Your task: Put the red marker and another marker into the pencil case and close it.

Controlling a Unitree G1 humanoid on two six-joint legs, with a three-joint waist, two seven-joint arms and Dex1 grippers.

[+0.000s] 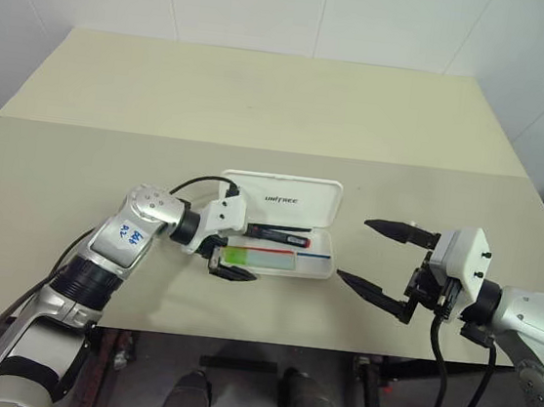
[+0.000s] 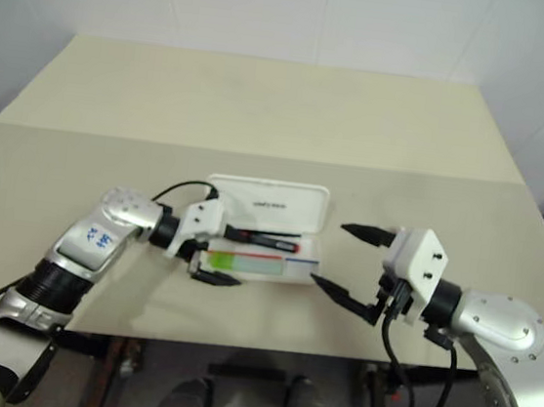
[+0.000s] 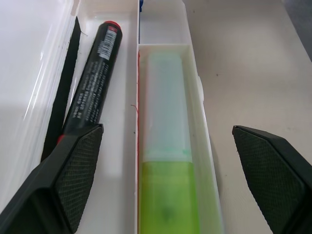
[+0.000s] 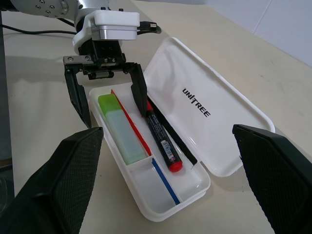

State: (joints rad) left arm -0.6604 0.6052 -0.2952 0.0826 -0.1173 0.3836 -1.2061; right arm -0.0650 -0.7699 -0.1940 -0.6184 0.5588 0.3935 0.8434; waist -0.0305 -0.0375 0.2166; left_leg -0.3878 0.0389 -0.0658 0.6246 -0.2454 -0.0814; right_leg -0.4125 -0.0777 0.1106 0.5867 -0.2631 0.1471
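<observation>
The white pencil case [image 1: 254, 187] lies open on the table, lid tipped back with UNITREE on it [image 4: 219, 131]. In its rear trough rests the red marker [image 1: 283, 235] [image 3: 95, 83], black barrel, red cap toward the left. The green marker [image 1: 258, 257] [image 3: 165, 146] lies in the front compartment. My left gripper [image 1: 237, 252] [image 4: 114, 114] is open at the case's left end, one finger inside beside the red marker, the other outside the front wall, touching neither marker. Open and empty, my right gripper [image 1: 355, 248] hovers just right of the case.
The cream table [image 1: 264, 104] stretches far behind the case, with a seam across its middle. Its front edge runs close below both grippers. A black cable [image 1: 196, 183] loops over my left wrist. White walls stand behind.
</observation>
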